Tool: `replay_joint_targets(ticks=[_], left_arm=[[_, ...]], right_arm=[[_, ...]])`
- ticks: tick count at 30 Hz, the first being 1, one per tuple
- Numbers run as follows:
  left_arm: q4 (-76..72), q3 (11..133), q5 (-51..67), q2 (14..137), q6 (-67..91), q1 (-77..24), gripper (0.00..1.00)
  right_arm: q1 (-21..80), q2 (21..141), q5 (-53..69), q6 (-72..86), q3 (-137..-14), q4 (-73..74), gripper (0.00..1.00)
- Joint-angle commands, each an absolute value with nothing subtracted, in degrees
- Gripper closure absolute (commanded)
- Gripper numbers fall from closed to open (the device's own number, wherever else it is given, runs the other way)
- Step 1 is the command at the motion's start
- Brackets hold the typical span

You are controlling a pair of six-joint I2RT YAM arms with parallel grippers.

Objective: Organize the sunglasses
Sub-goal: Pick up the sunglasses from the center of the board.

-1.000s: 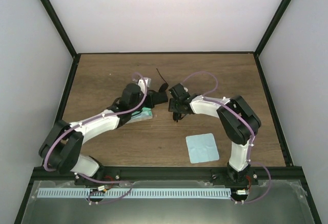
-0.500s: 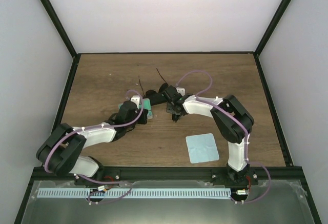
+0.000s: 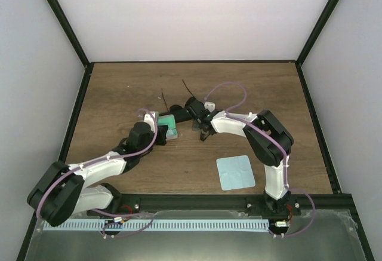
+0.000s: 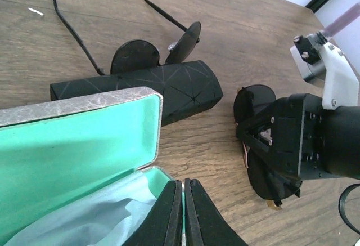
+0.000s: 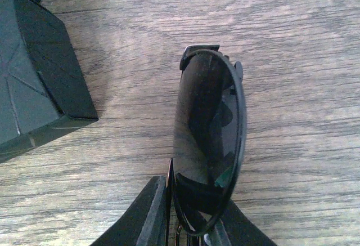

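Observation:
One pair of sunglasses (image 5: 211, 139), folded, stands on edge on the wood, and my right gripper (image 5: 191, 226) is shut on it, one finger on each side of the dark lenses. From above, that gripper (image 3: 201, 125) and pair (image 3: 203, 132) are at mid-table. The second pair of sunglasses (image 4: 152, 54) lies open behind a black case (image 4: 135, 91), its long arms pointing toward the far edge. My left gripper (image 4: 183, 212) is shut and holds nothing; it hovers at the near rim of an open teal-lined case (image 4: 84, 139).
A light blue cloth (image 4: 84, 223) lies inside the open case (image 3: 167, 126). Another light blue cloth (image 3: 234, 172) lies flat at the near right. The black case (image 3: 180, 116) lies between the open case and my right gripper. Black frame rails edge the table.
My left arm has drawn back toward the near left, leaving the teal case open. My right gripper has shifted slightly left and closed on the folded sunglasses.

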State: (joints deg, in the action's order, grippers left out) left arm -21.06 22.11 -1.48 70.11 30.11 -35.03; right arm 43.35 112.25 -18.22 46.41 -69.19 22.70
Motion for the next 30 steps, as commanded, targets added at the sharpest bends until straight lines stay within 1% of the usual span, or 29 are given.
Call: replay_joint_targets(ticks=[1, 10, 14, 18, 21, 25, 30], left_arm=[[-22.7, 20.4, -3.7, 68.4, 31.4, -35.2, 0.96], [-20.3, 13.6, -10.6, 60.4, 34.1, -35.3, 0.96], [-18.4, 11.8, -14.6, 59.1, 34.9, -35.3, 0.96], [-16.6, 13.2, -20.3, 58.5, 33.9, -35.3, 0.96], [-14.6, 16.0, -21.2, 58.0, 32.8, -35.4, 0.96], [-11.6, 18.7, -22.5, 59.9, 33.6, -35.3, 0.96], [-14.1, 17.4, -21.5, 66.0, 35.5, -35.4, 0.96]], right_arm=[[44.1, 114.6, -13.6, 49.3, -63.0, 27.4, 0.89], [44.1, 103.3, -14.5, 49.1, -58.7, 24.5, 0.9], [44.2, 98.8, -13.2, 48.1, -56.8, 22.3, 0.89], [44.2, 94.6, -12.0, 47.2, -55.0, 20.7, 0.89], [44.2, 92.6, -11.6, 46.3, -54.4, 20.3, 0.9], [44.2, 91.4, -12.3, 45.2, -54.8, 21.5, 0.9], [44.2, 88.8, -11.9, 44.8, -54.2, 21.0, 0.9]])
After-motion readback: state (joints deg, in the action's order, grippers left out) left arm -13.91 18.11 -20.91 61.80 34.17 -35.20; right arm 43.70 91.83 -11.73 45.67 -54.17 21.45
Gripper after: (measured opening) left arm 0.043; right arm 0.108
